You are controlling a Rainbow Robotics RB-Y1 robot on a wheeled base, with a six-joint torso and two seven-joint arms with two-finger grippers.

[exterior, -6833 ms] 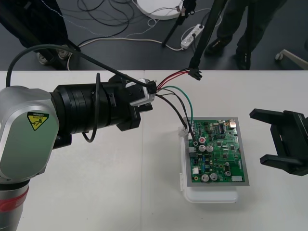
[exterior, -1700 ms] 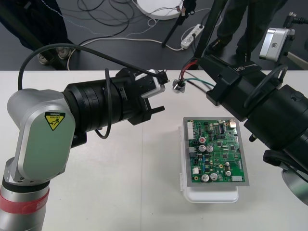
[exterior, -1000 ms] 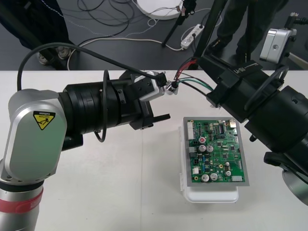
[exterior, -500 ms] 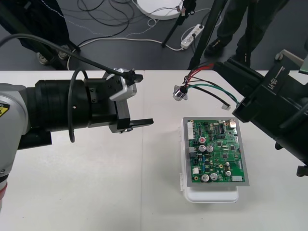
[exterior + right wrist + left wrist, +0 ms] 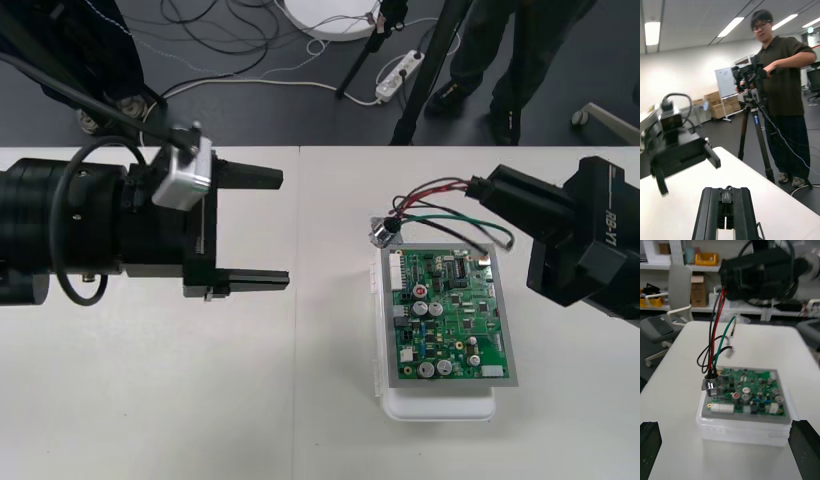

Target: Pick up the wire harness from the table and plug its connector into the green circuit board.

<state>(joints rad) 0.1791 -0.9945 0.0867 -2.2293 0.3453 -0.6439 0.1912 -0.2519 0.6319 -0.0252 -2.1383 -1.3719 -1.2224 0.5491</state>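
1. Two end effectors are over the worktop (image 5: pixel 150 400), well apart, and the board (image 5: pixel 450 315) lies nearer the right one.
2. The left end effector (image 5: pixel 283 228) is over the left half of the worktop, held level and pointing toward the board. Its fingers (image 5: pixel 649 444) are spread wide with nothing between them.
3. The right end effector (image 5: pixel 478 188) comes in from the right, beside the board's far right corner. Its fingers (image 5: pixel 709 213) are pressed together, pinching the harness (image 5: pixel 445 185), whose wires run out from its tip.
4. The harness is off the worktop, held along the board's far edge.
5. From the grip, the red, black and green wires (image 5: pixel 716 326) sag toward the board's far left corner.
6. The metal socket (image 5: pixel 382 232) hangs at the low end of the wires, right at that corner. Whether it touches the board cannot be told.
7. The green wire makes a loop over the board's far edge, near the right end effector.
8. The board lies flat on its white base (image 5: pixel 440 408), on the right half of the worktop.
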